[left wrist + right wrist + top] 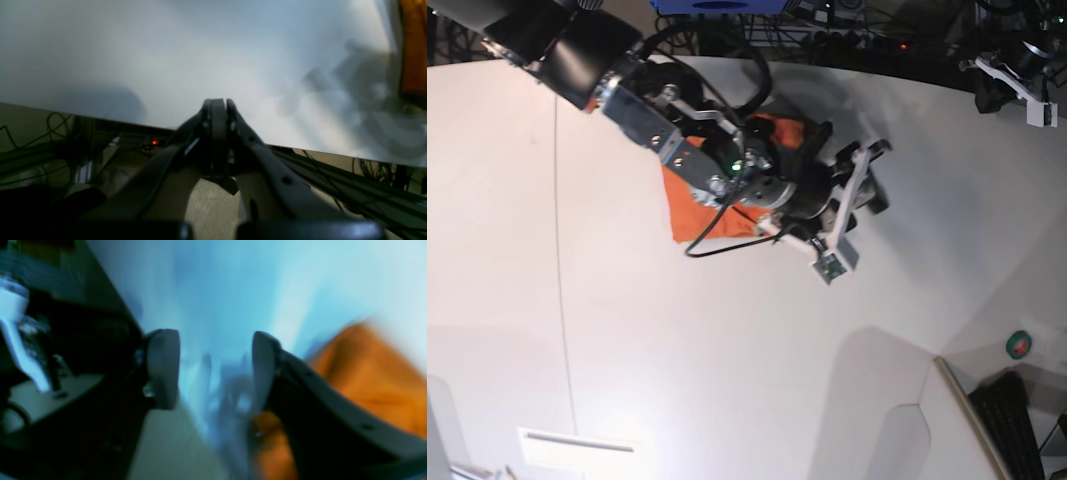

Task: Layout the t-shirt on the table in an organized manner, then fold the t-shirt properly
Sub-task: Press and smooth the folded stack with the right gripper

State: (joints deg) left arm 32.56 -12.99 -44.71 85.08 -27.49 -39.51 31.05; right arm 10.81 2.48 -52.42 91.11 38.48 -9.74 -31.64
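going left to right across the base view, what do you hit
dark seam line → slotted grey-white panel → t-shirt → right arm's wrist camera → green and red round thing → left gripper at the top right corner

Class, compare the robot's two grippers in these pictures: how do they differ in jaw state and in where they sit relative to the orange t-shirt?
The left gripper has its jaws pressed together; the right gripper shows a clear gap between its pads. The left gripper sits at the bare table edge, with the t-shirt only at the frame's far corner; the right gripper is right beside the orange cloth. Neither holds anything.
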